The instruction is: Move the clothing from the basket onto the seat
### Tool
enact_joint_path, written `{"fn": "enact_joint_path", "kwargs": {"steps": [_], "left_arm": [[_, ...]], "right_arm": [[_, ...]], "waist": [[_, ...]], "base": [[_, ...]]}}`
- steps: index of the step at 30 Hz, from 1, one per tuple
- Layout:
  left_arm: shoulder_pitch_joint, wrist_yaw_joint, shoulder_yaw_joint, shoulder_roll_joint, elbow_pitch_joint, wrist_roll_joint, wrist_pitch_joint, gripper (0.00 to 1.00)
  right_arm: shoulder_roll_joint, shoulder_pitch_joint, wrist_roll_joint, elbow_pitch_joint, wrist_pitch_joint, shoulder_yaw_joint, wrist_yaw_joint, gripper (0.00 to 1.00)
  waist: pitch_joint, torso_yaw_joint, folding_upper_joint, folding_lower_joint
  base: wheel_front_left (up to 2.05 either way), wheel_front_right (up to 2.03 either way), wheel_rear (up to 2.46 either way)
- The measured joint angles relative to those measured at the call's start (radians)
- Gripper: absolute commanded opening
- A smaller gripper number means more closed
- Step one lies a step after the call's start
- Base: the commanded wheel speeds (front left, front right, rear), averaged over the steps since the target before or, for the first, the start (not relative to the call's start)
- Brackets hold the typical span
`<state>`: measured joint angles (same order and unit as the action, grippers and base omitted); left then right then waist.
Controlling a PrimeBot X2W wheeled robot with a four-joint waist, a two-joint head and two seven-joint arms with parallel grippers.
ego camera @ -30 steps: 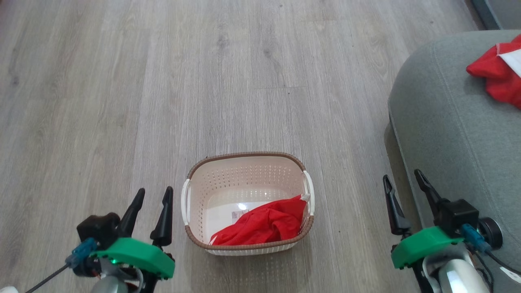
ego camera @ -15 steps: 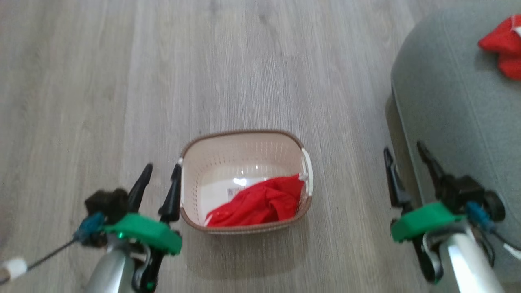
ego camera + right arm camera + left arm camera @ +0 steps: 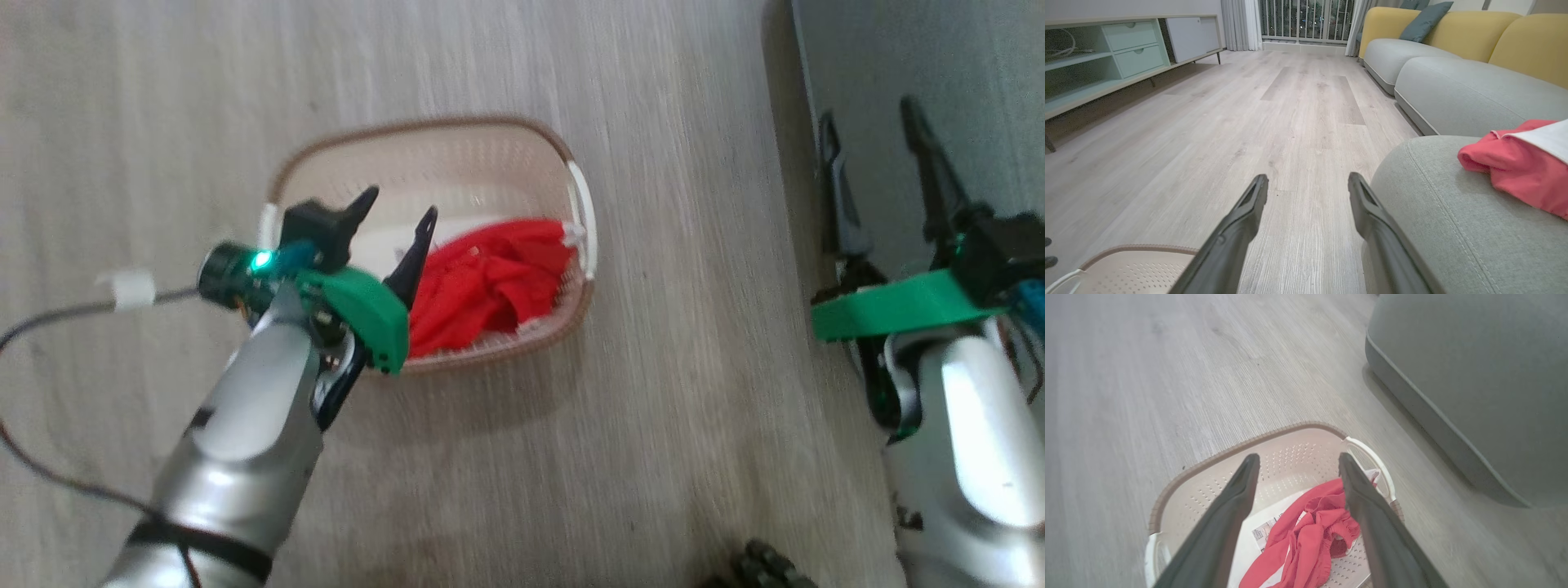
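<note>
We see the left gripper (image 3: 400, 204) over the basket (image 3: 424, 124), fingers spread apart and holding nothing, tips above its left half. Red clothing (image 3: 490, 282) lies crumpled in the basket's right half. The right gripper (image 3: 869, 110) is well right of the basket, fingers also parted and empty, by the grey seat (image 3: 1453, 228). A second red garment (image 3: 1515, 171) lies on that seat. The basket stands on the wood floor (image 3: 653, 408).

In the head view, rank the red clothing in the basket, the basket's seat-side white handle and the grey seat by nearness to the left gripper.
From the left gripper:
1. clothing, right beside it, in the basket.
2. white handle, basket's right side.
3. seat, far right.
</note>
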<state>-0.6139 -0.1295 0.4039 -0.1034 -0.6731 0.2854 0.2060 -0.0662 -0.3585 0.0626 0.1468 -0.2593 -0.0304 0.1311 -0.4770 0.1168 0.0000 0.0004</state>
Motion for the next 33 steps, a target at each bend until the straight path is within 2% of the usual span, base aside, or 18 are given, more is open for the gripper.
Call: {"fn": "enact_joint_path", "kwargs": {"steps": [5,10,14,21,33], "left_arm": [[-0.131,0.0,0.081,0.0,-0.16,-0.008,-0.064,1.0],[-0.208,0.0,0.114,0.006,-0.31,0.013,-0.127,1.0],[-0.297,0.0,0.124,0.014,-0.415,0.012,-0.136,1.0],[-0.371,0.0,0.134,0.042,-0.502,0.015,-0.152,1.0],[-0.439,0.0,0.166,0.048,-0.581,0.023,-0.154,1.0]], "right_arm": [[0.001,-0.049,0.0,-0.035,0.0,-0.01,0.0,1.0],[0.003,-0.065,0.0,-0.063,0.0,-0.02,0.0,1.0],[0.006,-0.07,0.0,-0.078,0.0,-0.025,0.0,1.0],[0.01,-0.073,0.009,-0.08,0.0,-0.031,0.0,1.0],[0.012,-0.1,0.039,-0.09,0.0,-0.035,0.0,1.0]], "waist": [[-0.118,0.048,0.0,0.0],[-0.209,0.097,0.0,-0.0002],[-0.279,0.132,0.0,-0.0004],[-0.343,0.142,0.0,-0.0003],[-0.415,0.169,0.0,-0.0004]], "base": [[0.0,0.0,0.0],[0.0,0.0,0.0],[0.0,0.0,0.0],[0.0,0.0,0.0],[0.0,0.0,0.0]]}}
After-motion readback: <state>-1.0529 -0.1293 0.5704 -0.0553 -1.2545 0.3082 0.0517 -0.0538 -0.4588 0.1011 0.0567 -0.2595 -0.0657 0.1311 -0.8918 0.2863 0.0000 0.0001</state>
